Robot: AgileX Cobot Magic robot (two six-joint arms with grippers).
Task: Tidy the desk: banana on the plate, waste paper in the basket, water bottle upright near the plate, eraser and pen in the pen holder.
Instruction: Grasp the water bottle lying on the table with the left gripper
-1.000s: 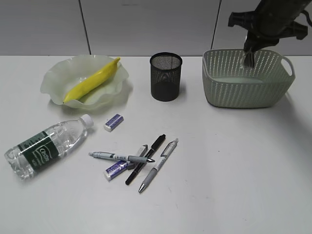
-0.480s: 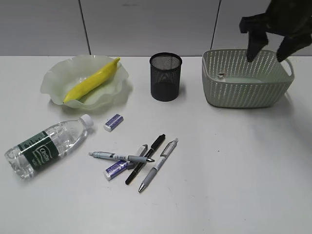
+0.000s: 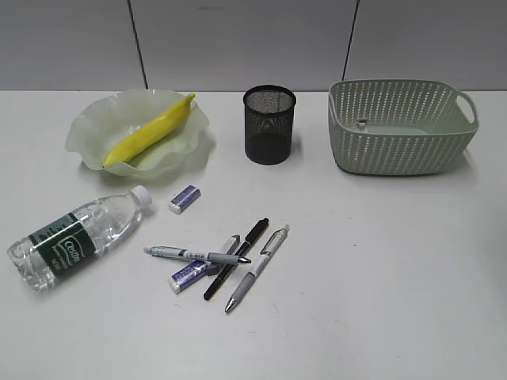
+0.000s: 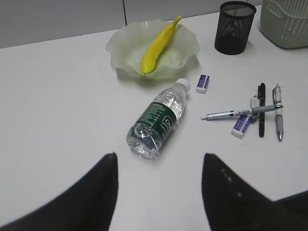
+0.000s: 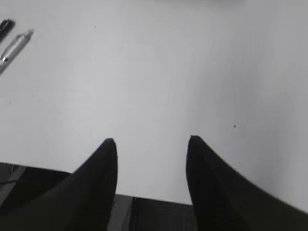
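Banana [image 3: 150, 129] lies diagonally in the plate [image 3: 95, 119] at the far left of the worktop [image 3: 380, 269] in the exterior view. The pen holder [image 3: 269, 125] stands upright at far centre, and the basket [image 3: 402, 127] sits at far right with a small scrap of waste paper [image 3: 361, 123] inside, by its left wall. The water bottle [image 3: 78, 237] lies on its side at near left, cap pointing toward the plate. One eraser [image 3: 184, 199] lies alone just right of the cap. Three pens [image 3: 238, 257] lie crossed at near centre, over a second eraser [image 3: 189, 275]. No arm appears in this view.

Left wrist view: the left gripper [image 4: 159, 192] hangs above the near left of the worktop with its jaws spread apart and holding nothing. Beyond them lie the water bottle [image 4: 158, 120], the plate [image 4: 125, 45] with the banana [image 4: 159, 40], the lone eraser [image 4: 203, 83], the pens [image 4: 260, 111] and the pen holder [image 4: 235, 27].

Right wrist view: the right gripper [image 5: 151, 180] has its jaws spread and holding nothing, over bare worktop [image 5: 159, 72] at its near edge. A pen tip [image 5: 15, 44] shows at upper left.
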